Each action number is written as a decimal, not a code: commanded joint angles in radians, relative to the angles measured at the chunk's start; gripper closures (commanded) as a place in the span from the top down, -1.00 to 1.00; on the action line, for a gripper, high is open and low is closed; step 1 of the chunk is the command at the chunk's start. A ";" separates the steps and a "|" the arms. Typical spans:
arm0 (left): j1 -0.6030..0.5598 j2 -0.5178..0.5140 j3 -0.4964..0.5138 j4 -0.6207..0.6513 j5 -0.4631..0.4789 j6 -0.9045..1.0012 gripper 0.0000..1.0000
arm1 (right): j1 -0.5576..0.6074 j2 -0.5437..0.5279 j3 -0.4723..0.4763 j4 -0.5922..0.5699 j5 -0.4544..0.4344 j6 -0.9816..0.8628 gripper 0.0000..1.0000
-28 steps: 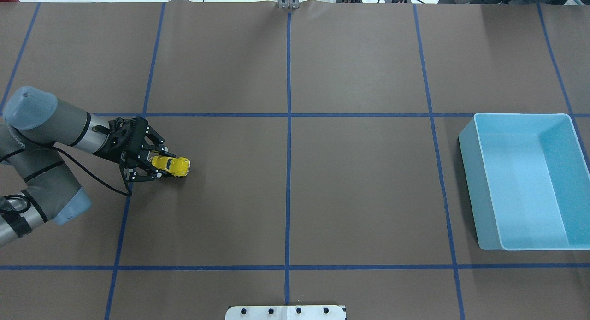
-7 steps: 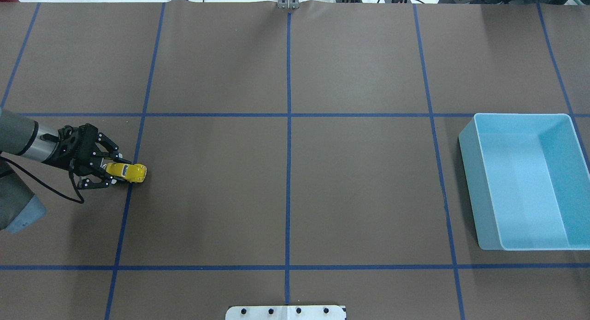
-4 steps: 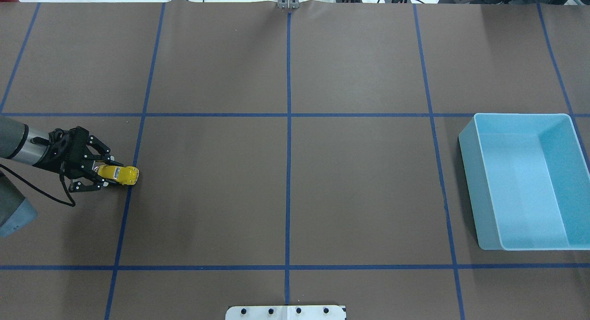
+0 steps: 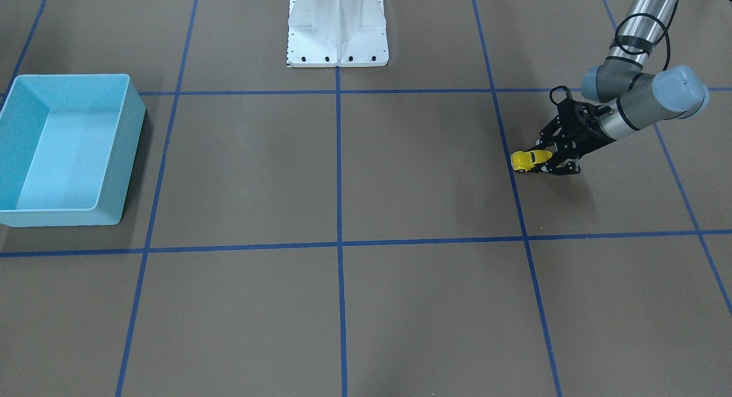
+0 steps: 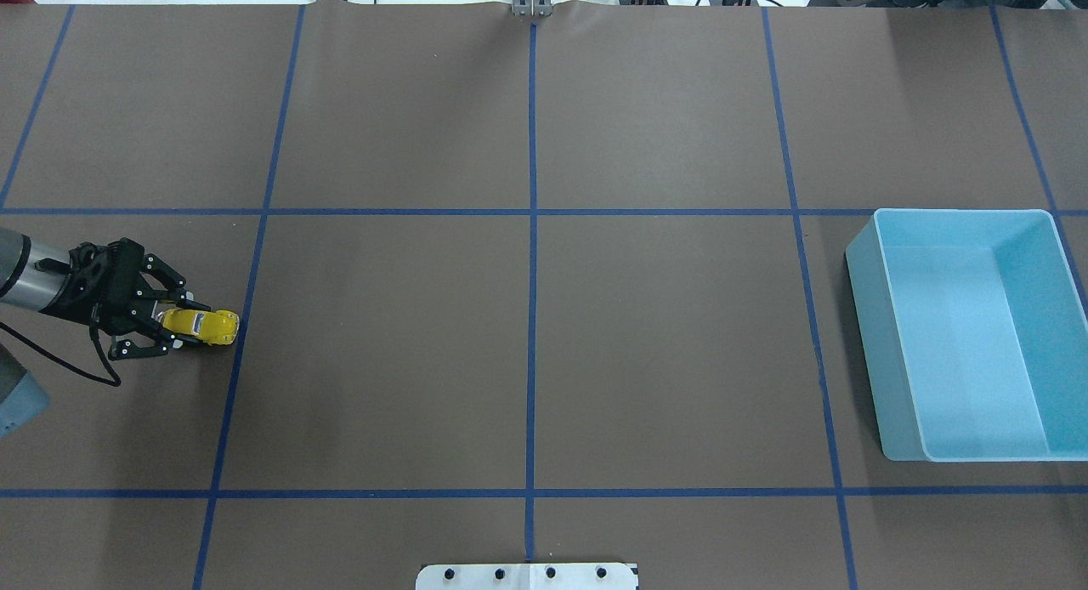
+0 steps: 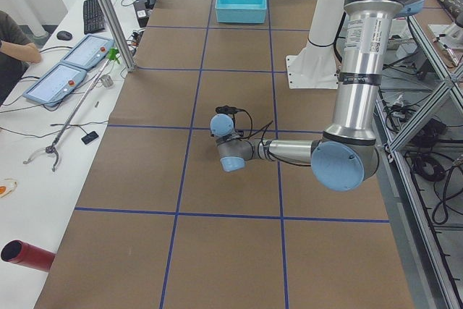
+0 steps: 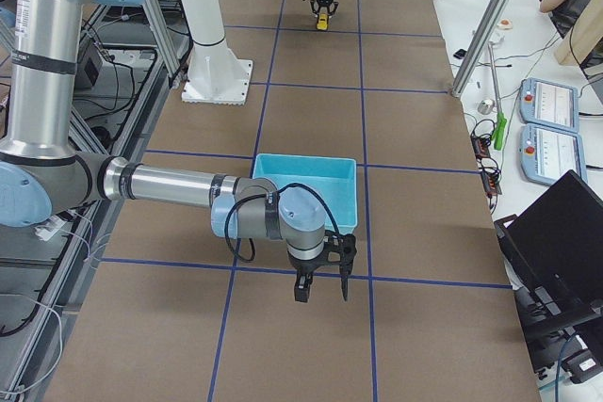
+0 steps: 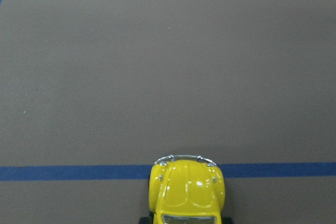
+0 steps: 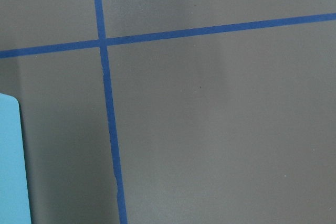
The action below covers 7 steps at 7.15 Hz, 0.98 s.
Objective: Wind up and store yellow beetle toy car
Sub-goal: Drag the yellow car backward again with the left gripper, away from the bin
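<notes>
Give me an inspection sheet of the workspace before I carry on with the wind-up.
Surface: brown table with a blue tape grid.
Job's things: yellow beetle toy car on the table, nose at a tape line; light blue bin far across the table from it.
Clutter: nothing seen.
Grippers: left gripper shut on the car's rear; right gripper hangs near the bin, wide open.
Cables: black cable loops off the left wrist, behind the car.
Surroundings: white mount base; control panels and a person's arm at the side bench.
</notes>
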<state>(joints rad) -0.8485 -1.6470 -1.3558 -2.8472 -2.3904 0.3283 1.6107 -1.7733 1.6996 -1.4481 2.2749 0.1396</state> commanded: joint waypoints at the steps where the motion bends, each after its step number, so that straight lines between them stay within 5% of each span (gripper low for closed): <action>1: -0.006 0.015 0.003 -0.014 -0.001 0.000 -1.00 | 0.000 0.000 0.000 0.000 0.000 0.000 1.00; 2: -0.006 0.024 0.010 -0.027 0.000 0.000 -1.00 | 0.000 0.000 0.000 0.000 0.000 0.000 1.00; 3: -0.011 0.023 0.029 -0.049 0.001 -0.002 -0.62 | 0.000 0.000 0.000 0.000 0.000 0.000 1.00; 4: -0.015 0.023 0.029 -0.052 0.004 -0.002 0.98 | 0.000 0.000 0.000 0.000 0.000 0.000 1.00; 7: -0.021 0.030 0.029 -0.066 0.010 -0.005 1.00 | 0.000 0.000 0.000 0.000 0.000 0.000 1.00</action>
<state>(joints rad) -0.8683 -1.6219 -1.3275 -2.9084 -2.3820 0.3239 1.6107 -1.7733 1.6997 -1.4480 2.2749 0.1396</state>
